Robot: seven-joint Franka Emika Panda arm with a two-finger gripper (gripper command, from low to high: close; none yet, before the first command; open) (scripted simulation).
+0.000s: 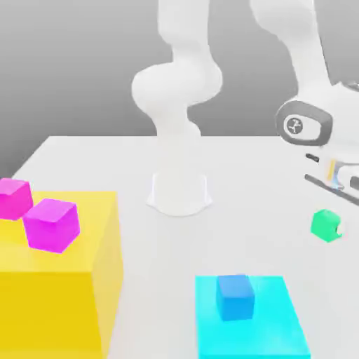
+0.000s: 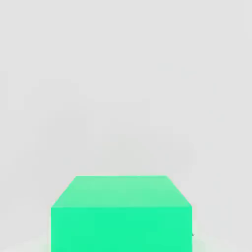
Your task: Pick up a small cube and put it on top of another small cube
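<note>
So the green cube [image 1: 325, 225] sits on the white tabletop [image 1: 245, 182], well off to the exterior view's right of the blue cube [image 1: 234, 296] and a bit further back. The blue one rests on a flat cyan slab [image 1: 280, 329]. The gripper [image 1: 335, 223] looks clamped shut on the green cube, low against the tabletop. My read on handling: a rigid, light little block with flat faces, nothing fragile, probably a bit slick. The best hold is two opposite side faces, mid-height and centred, so it doesn't twist. Being tiny, it leaves little margin for an off-centre pinch.
</note>
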